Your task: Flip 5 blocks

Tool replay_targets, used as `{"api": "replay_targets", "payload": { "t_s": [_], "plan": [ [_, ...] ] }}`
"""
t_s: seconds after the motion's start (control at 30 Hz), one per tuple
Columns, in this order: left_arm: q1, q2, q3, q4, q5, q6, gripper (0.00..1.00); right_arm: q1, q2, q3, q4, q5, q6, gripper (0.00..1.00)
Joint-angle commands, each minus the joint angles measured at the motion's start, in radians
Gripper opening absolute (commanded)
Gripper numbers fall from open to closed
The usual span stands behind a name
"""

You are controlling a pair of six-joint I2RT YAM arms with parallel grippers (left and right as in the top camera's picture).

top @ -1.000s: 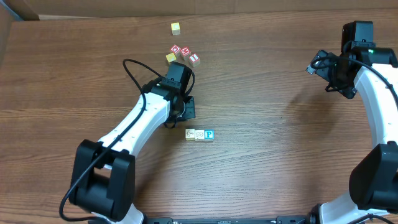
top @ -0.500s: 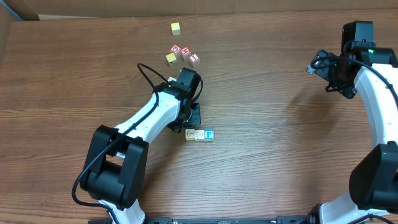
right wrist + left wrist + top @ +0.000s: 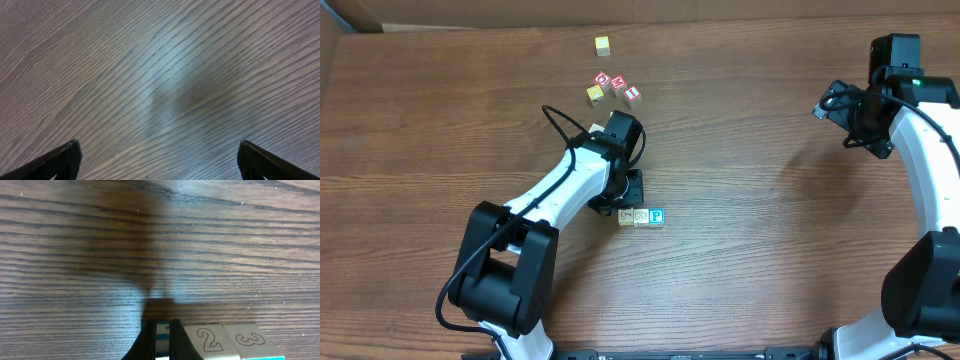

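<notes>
Three pale blocks lie in a row on the wooden table: the left block [image 3: 626, 215], the middle block [image 3: 641, 216] and the blue "P" block [image 3: 656, 216]. My left gripper [image 3: 626, 205] hovers at the row's left end, shut. In the left wrist view its tips [image 3: 161, 326] stand over the end block [image 3: 161, 334], which shows blue stripes through the thin slit between them. I cannot tell whether they touch it. To its right lie a block marked "2" [image 3: 210, 341] and a block marked "3" [image 3: 250, 341]. My right gripper [image 3: 159, 160] is open over bare wood, far right [image 3: 840, 110].
Three red-and-white cubes [image 3: 618, 84] and a yellow cube [image 3: 594, 93] cluster behind the left arm. Another yellow cube [image 3: 603, 44] sits further back. A black cable [image 3: 555, 120] loops off the left arm. A cardboard wall runs along the table's far edge.
My left gripper has moved right and toward the row of blocks, then stayed still over its left end. The right arm and the blocks have not moved.
</notes>
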Motion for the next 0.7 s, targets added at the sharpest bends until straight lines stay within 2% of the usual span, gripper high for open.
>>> {"api": "replay_targets", "payload": {
  "t_s": [0.0, 0.47, 0.67],
  "plan": [
    [-0.003, 0.011, -0.003, -0.002, 0.011, -0.003, 0.04, -0.001, -0.015, 0.013, 0.006, 0.001, -0.006, 1.0],
    [0.001, 0.011, 0.001, -0.001, 0.003, -0.003, 0.04, -0.001, -0.015, 0.013, 0.006, 0.001, -0.006, 1.0],
    [0.048, 0.009, 0.085, -0.032, -0.021, -0.003, 0.04, -0.001, -0.015, 0.013, 0.005, 0.001, -0.006, 1.0]
  ]
}}
